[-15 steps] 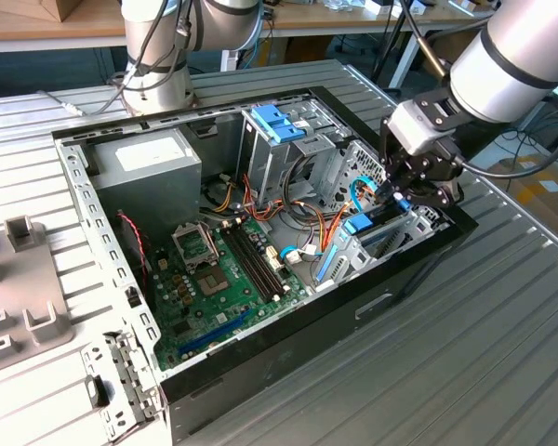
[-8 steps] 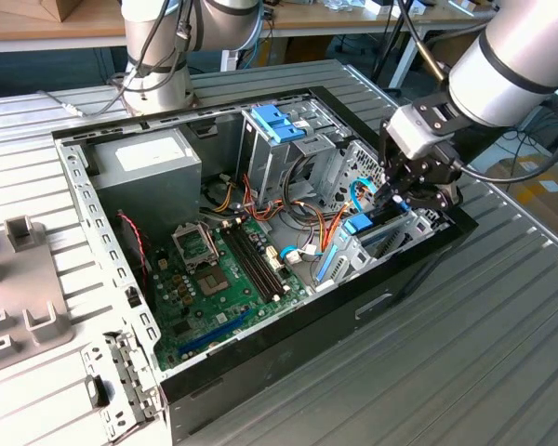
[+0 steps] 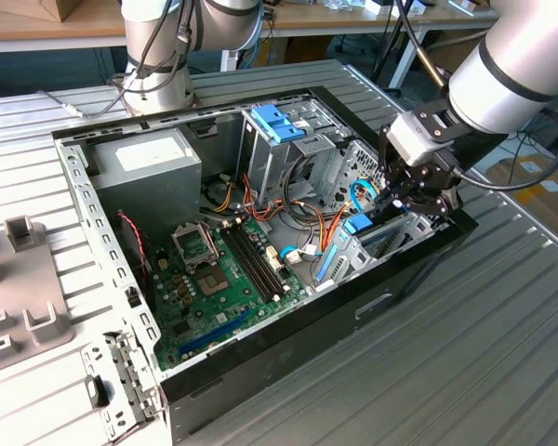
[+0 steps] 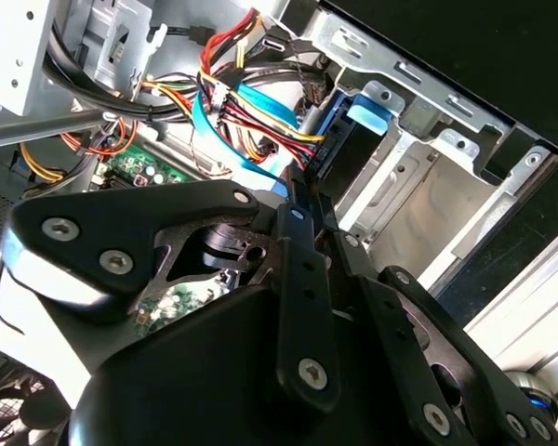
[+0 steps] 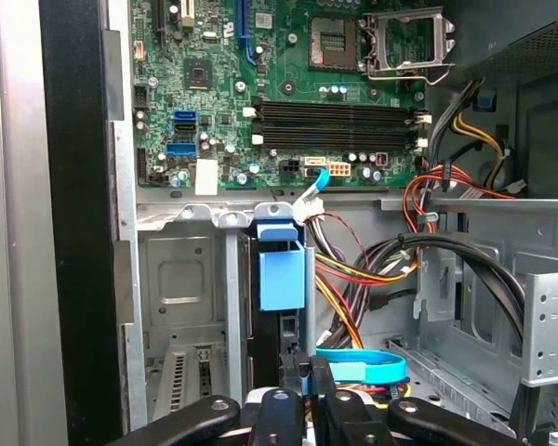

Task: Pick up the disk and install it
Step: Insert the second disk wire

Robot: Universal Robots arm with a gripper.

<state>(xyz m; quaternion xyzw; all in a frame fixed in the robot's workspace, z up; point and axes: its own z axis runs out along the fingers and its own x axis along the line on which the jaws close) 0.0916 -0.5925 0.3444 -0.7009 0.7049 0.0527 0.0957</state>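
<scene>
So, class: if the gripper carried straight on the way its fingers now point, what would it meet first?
Probably the disk itself: the gripper points along the dark drive with its blue rail, standing in the metal bay. Contact already looks likely, though depth is unclear. Beyond lies the motherboard.

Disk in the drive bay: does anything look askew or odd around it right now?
Nothing stands out. The disk stands on edge in the metal bay beside the motherboard, its blue rail lined up with the bay walls. The tool sits at its near edge. Cables bunch loosely alongside, none across the slot.
</scene>
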